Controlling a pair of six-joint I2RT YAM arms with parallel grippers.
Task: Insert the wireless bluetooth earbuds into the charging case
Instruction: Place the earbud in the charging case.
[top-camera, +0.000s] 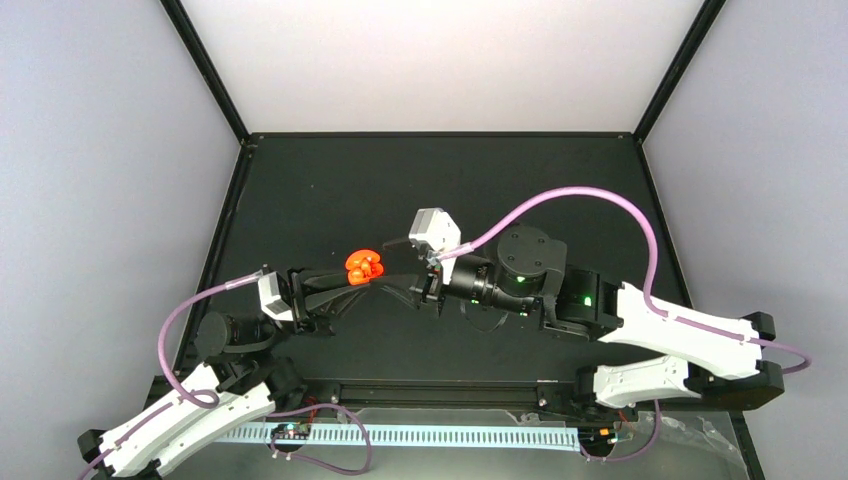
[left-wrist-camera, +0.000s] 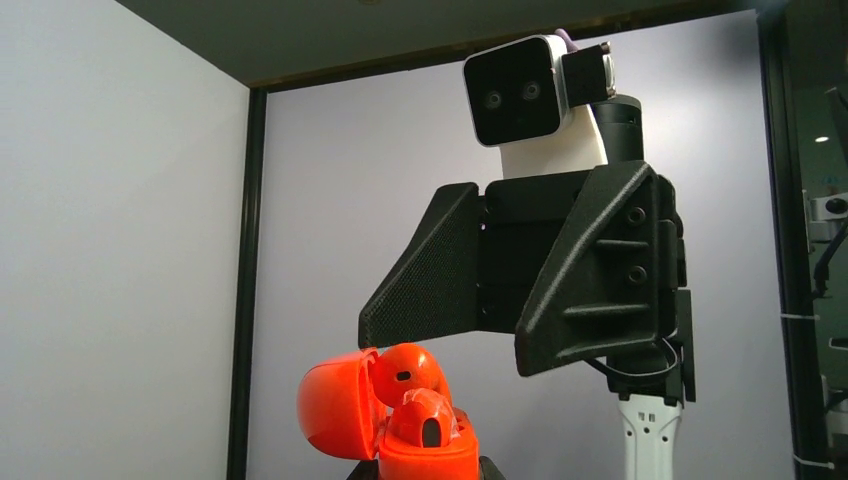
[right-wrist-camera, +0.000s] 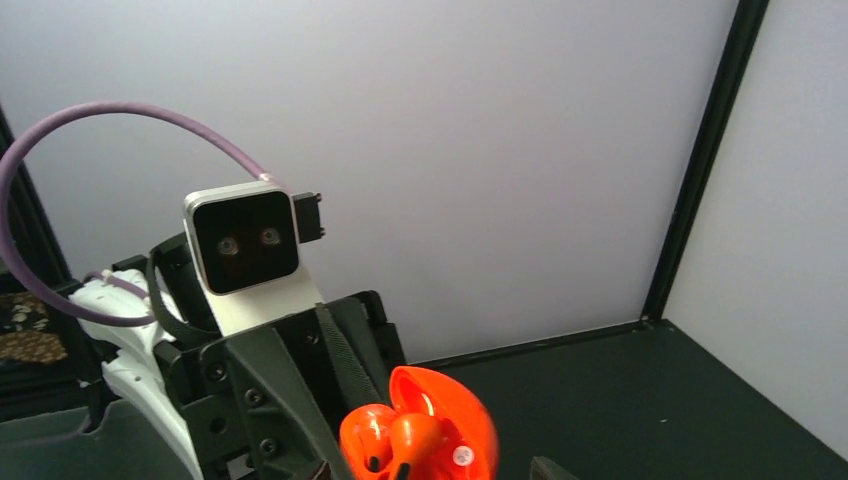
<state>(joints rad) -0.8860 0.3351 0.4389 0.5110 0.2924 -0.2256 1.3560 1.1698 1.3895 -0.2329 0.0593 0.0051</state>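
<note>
The red-orange charging case (top-camera: 365, 267) is held up off the table with my left gripper (top-camera: 350, 280) shut on its base. Its lid (left-wrist-camera: 335, 405) stands swung open to one side. Two red-orange earbuds (left-wrist-camera: 405, 372) (left-wrist-camera: 425, 415) sit in the case, stems down and heads sticking out of the top. My right gripper (top-camera: 405, 290) faces the case from the right, its black fingers (left-wrist-camera: 430, 270) spread apart just above and behind the buds, holding nothing. In the right wrist view the open case (right-wrist-camera: 460, 420) and buds (right-wrist-camera: 400, 440) show low between my right fingertips.
The black table (top-camera: 330, 190) lies under both arms, ringed by a black frame with pale walls behind. The purple cable (top-camera: 590, 195) loops over the right arm. The left wrist camera (right-wrist-camera: 245, 245) faces the right wrist camera (left-wrist-camera: 515, 90) at close range.
</note>
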